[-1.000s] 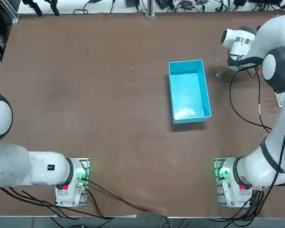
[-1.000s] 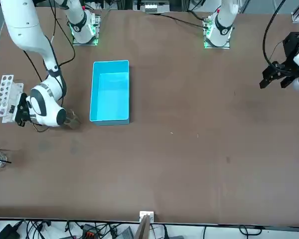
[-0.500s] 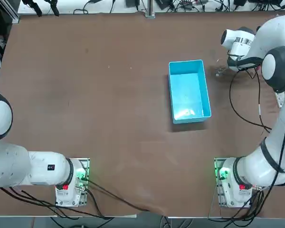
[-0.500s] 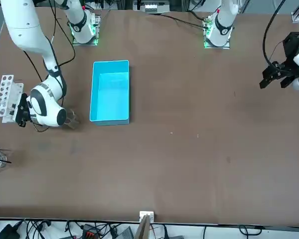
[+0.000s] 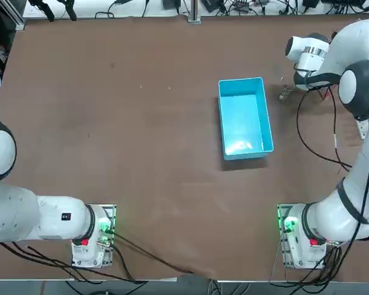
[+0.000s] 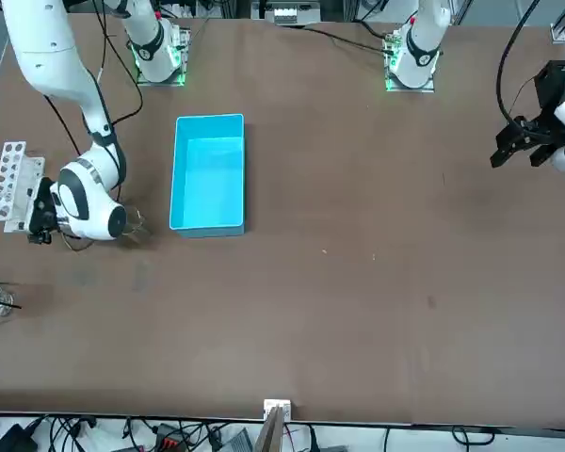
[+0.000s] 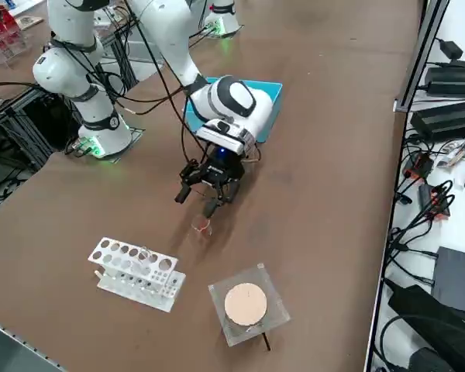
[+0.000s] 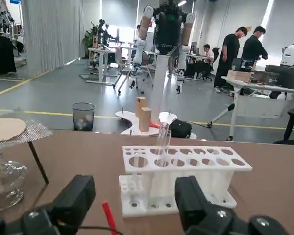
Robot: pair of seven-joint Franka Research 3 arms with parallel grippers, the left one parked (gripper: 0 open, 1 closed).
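My right gripper (image 7: 204, 200) hangs low over the table, right of the blue bin (image 5: 245, 117), with its jaws open and nothing held. In the right wrist view the two black fingers (image 8: 74, 197) stand wide apart. A small clear tube with a red cap (image 7: 201, 225) lies on the table just past the fingertips, and its red end (image 8: 108, 215) shows between the fingers. Beyond it stands a white tube rack (image 8: 183, 178) with one clear tube (image 8: 162, 142) upright in it. The same gripper (image 5: 286, 92) sits beside the bin's far right corner in the top view.
A clear dish holding a tan disc (image 7: 246, 304) stands on the table beside the rack (image 7: 136, 273), near the table's right edge. The blue bin (image 6: 207, 174) looks empty. Cables run along the right arm (image 5: 332, 141). People stand in the room behind.
The right wrist has shifted very slightly toward the rack. Its gripper has opened. Nothing else has moved.
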